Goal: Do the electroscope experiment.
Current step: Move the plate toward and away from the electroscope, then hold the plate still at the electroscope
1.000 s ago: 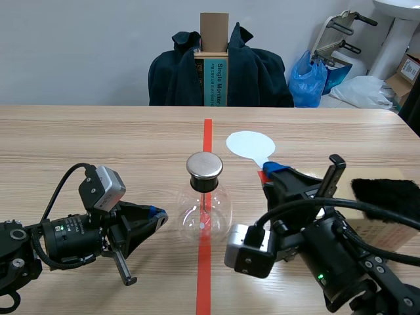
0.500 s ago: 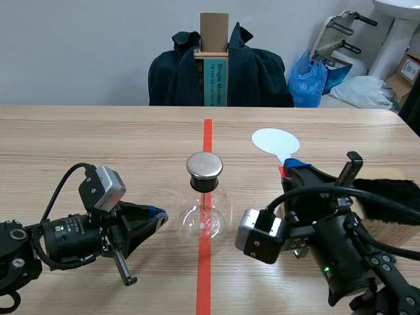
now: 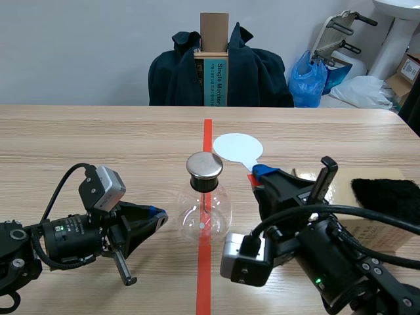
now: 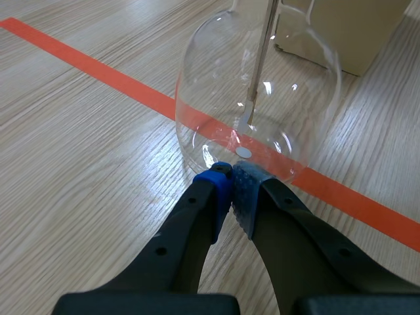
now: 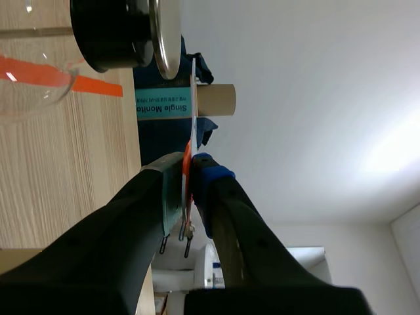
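Two things read poorly: the white paddle has its handle buried in the right gripper, and the right wrist view shows the paddle edge-on, as a thin line only. The left wrist view cuts off the neck of the electroscope flask, so only the rod and a small disc at its end are visible; no leaves can be made out. The right arm covers part of the cardboard box. The electroscope flask stands on the red tape line at table centre, with the metal cap on top. The paddle's disc sits at 1 o'clock of the cap, close by; contact cannot be told. The right gripper, at 3 o'clock of the cap, is raised with its fingers pointing up and away from the robot, and it pinches the paddle's red handle. The left gripper lies low at 9 o'clock of the flask, aimed at it, pads pressed together on nothing and tips just at the glass base. The black fur cloth lies on the box at 3 o'clock, well apart from the flask.
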Tool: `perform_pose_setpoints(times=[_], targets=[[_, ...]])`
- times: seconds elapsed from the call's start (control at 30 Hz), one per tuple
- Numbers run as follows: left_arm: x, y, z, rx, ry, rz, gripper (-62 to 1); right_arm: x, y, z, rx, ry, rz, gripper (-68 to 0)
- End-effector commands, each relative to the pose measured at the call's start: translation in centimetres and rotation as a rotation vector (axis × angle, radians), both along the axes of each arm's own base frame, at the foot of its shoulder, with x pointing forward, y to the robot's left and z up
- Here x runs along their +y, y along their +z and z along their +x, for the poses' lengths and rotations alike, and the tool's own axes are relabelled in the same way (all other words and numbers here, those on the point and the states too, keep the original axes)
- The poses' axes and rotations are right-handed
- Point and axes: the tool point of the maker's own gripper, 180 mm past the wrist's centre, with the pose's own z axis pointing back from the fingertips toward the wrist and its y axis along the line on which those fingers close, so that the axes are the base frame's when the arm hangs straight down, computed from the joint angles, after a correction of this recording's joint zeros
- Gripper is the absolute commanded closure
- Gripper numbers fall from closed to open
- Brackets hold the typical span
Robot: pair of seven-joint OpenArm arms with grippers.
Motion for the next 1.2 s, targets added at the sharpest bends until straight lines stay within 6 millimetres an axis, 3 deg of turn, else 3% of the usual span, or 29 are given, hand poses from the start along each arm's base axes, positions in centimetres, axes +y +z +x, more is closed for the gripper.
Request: perform_pose_setpoints(times=[0.0,0.37,1.17], targets=[[-0.2,1.1,0.5,-0.028,0.004,-0.031,-3.1,0.0,1.0,0.3,-0.038,0.011,0.004,-0.7],[-0.2,1.1,0.5,-0.029,0.004,-0.031,-3.1,1.2,1.1,-0.6,-0.043,0.093,0.004,-0.7],[-0.2,1.1,0.5,-0.029,0.004,-0.031,-3.1,1.2,1.1,-0.6,-0.043,0.093,0.004,-0.7]])
